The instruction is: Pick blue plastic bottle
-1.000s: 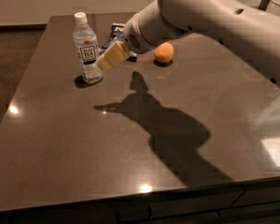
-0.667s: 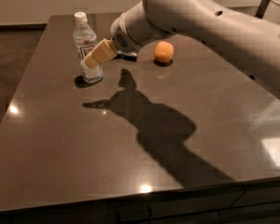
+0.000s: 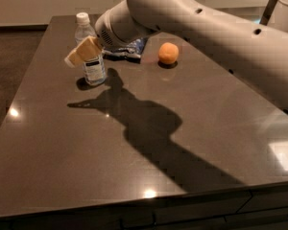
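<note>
The blue plastic bottle [image 3: 94, 70] stands upright near the far left of the dark table [image 3: 206, 128]. It is clear with a white cap and a white label with dark print. My gripper [image 3: 80, 53], with its tan tip, reaches in from the right at the end of the big white arm [image 3: 192, 18]. It sits at the height of the bottle's upper body and overlaps it in the view, covering the bottle's middle. Whether it touches the bottle cannot be told.
An orange fruit [image 3: 168, 52] lies to the right of the bottle. A dark-blue snack bag [image 3: 129, 49] lies behind the arm, partly hidden. The table's left edge runs close to the bottle. The arm's shadow falls across the table's middle.
The gripper has moved left, from beside the bottle's right side to across its upper body. The bottle has not moved.
</note>
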`<state>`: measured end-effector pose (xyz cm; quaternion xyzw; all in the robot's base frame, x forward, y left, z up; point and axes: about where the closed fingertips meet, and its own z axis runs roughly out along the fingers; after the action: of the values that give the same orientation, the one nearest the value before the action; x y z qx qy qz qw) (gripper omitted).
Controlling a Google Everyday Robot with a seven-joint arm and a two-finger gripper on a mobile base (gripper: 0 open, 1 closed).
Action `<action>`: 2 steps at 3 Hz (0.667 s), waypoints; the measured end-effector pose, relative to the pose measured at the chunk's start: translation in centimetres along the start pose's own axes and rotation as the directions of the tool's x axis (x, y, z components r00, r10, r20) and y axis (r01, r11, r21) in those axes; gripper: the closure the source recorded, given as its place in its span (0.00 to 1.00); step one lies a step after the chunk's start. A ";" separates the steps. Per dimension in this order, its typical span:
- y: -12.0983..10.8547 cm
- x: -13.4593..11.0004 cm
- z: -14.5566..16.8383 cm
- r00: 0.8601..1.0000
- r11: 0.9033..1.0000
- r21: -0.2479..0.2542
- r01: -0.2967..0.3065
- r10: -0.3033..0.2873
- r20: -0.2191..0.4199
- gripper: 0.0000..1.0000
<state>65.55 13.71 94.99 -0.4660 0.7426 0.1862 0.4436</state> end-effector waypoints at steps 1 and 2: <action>0.2 -0.7 1.1 1.000 1.000 -0.016 0.008 -0.008 0.011 0.00; 0.2 -0.8 1.7 1.000 1.000 -0.022 0.013 -0.013 0.013 0.14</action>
<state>66.40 15.43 94.73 -0.4744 0.7347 0.1943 0.4443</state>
